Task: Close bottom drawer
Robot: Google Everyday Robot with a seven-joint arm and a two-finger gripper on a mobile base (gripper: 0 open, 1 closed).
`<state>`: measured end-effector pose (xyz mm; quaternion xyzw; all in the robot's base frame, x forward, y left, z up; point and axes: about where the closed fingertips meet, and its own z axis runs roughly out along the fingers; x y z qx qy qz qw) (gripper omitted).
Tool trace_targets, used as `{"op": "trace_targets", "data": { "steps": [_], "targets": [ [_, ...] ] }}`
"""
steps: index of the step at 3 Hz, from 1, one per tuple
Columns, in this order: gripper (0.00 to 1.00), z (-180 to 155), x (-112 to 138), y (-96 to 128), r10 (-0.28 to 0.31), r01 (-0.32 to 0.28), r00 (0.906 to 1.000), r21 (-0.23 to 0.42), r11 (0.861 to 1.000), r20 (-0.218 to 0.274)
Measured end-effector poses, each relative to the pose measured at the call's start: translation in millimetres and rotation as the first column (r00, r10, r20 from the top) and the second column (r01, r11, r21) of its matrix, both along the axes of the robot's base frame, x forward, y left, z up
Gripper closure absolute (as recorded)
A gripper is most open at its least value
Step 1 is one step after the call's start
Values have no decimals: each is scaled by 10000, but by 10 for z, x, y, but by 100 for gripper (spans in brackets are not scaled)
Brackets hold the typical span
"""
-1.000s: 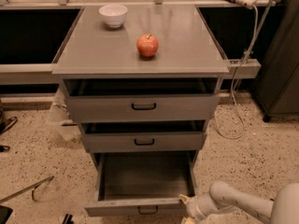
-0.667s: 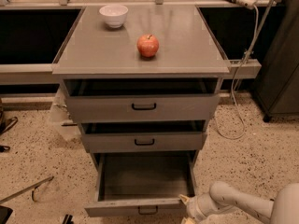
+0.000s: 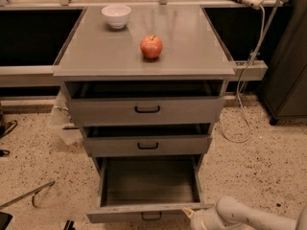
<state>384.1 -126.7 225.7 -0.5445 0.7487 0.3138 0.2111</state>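
Observation:
The bottom drawer of the grey cabinet is pulled far out, its deep grey tray empty. Its low front panel with a small black handle lies at the frame's bottom edge. My gripper on a white arm comes in from the bottom right and sits at the right end of that front panel, touching or almost touching it. The middle drawer and the top drawer stand slightly open.
A red apple and a white bowl sit on the cabinet top. A white cable hangs at the right and loops on the speckled floor. A dark cabinet stands at the far right. A thin tool lies on the floor at left.

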Motion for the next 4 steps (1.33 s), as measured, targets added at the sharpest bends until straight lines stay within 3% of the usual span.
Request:
{"op": "trace_targets", "data": {
  "steps": [1,2,3,4],
  "targets": [
    [0,-95,-157,139,76,-71,9998,320,9995,-157],
    [0,-434,-205,213,435,-393,9959,543,9978,-790],
    [0,-789,28,173,794,-738,9891,493,9961,-1240],
    [0,-1010,396,72,872,-846,9884,264,9961,-1245]
  ]
}}
